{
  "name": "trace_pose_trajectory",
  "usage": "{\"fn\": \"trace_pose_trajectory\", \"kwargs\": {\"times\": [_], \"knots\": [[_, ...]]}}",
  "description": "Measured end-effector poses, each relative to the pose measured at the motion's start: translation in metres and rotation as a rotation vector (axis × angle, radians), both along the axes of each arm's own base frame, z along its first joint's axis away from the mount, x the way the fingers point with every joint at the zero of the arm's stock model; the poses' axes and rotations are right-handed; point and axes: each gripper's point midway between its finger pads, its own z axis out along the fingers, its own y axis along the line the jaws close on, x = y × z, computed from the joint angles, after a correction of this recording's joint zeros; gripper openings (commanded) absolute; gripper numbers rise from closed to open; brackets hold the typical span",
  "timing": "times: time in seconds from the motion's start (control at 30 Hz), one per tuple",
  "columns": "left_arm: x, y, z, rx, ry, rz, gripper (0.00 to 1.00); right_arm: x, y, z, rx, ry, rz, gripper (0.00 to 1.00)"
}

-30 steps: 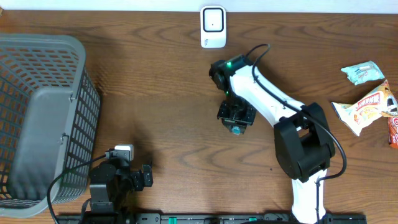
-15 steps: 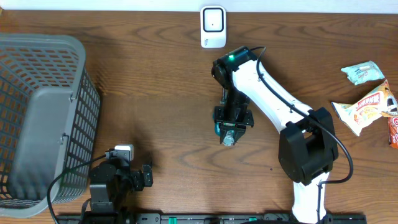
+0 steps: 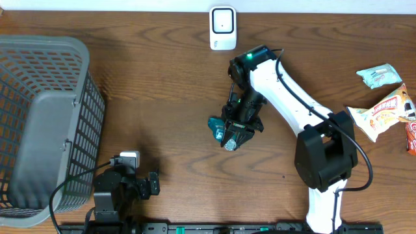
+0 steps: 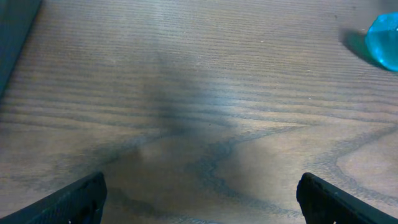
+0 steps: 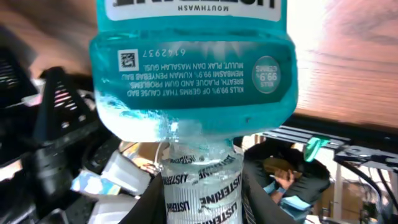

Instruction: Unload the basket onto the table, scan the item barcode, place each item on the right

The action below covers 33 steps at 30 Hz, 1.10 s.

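Right claw (image 3: 235, 130) is clenched on the neck of the translucent teal plastic mouthwash bottle (image 5: 193, 74), its body jutting beyond the fingertips over the brown wooden surface (image 3: 162, 84); left claw (image 4: 202, 202) gapes wide

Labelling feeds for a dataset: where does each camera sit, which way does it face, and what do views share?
Overhead: above the table, looking down; left arm and right arm show.
Left wrist: on the left arm, looking along the table; open left claw at the bottom edge.
Right wrist: behind the right claw, facing the gripped mouthwash bottle.
Shared: all three show the bottle.
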Motion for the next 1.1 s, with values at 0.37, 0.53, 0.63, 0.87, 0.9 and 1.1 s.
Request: {"fn": "trace_pose_trajectory", "kwargs": {"times": [0.37,0.53,0.63,0.87,0.9,1.1], "knots": [[0.000,0.000,0.000,0.000,0.000,0.000,0.98,0.005,-0.006,0.024,0.040,-0.057,-0.047,0.25],[0.000,0.000,0.000,0.000,0.000,0.000,0.98,0.007,-0.018,0.017,-0.044,-0.079,-0.041,0.22],[0.000,0.000,0.000,0.000,0.000,0.000,0.98,0.009,-0.025,0.015,-0.087,-0.103,-0.036,0.21],[0.000,0.000,0.000,0.000,0.000,0.000,0.98,0.013,-0.041,0.009,-0.177,-0.149,-0.011,0.17],[0.000,0.000,0.000,0.000,0.000,0.000,0.98,0.014,-0.042,0.009,-0.186,-0.155,-0.007,0.17],[0.000,0.000,0.000,0.000,0.000,0.000,0.98,0.017,-0.050,0.009,-0.224,-0.190,0.011,0.18]]}}
